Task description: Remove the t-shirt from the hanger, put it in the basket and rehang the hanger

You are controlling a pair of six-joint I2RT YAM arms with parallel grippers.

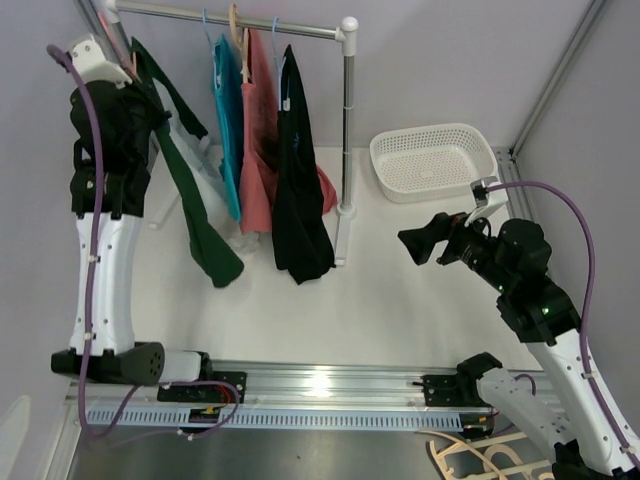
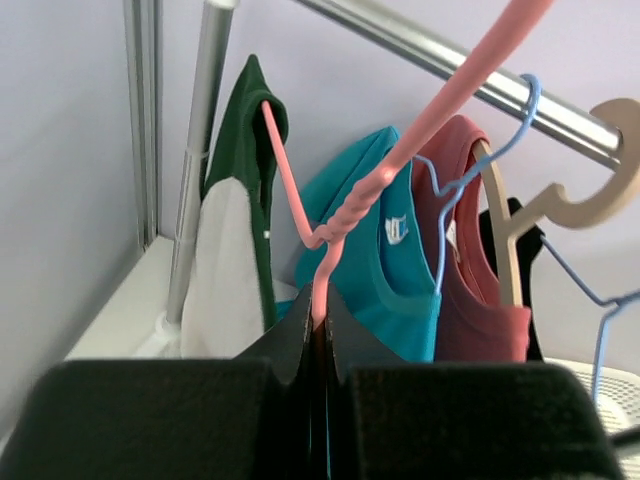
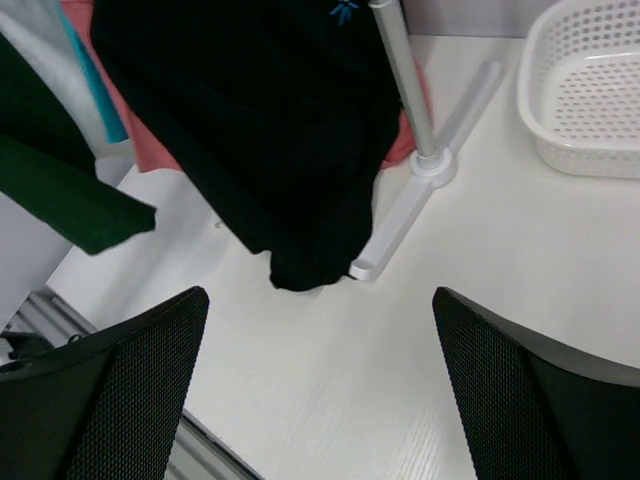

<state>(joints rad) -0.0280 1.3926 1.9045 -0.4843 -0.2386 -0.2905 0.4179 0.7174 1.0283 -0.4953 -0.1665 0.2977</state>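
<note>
Four garments hang at the rail (image 1: 200,14). Left tool (image 2: 322,335) clenched on the wire of the pink hanger (image 2: 395,165), which carries the green t-shirt (image 1: 195,205) at the rail's left end, beside the teal shirt (image 1: 228,130). Right tool (image 3: 320,390) released, fingers wide apart, above the bench (image 3: 520,260) near the black shirt (image 3: 260,130).
</note>
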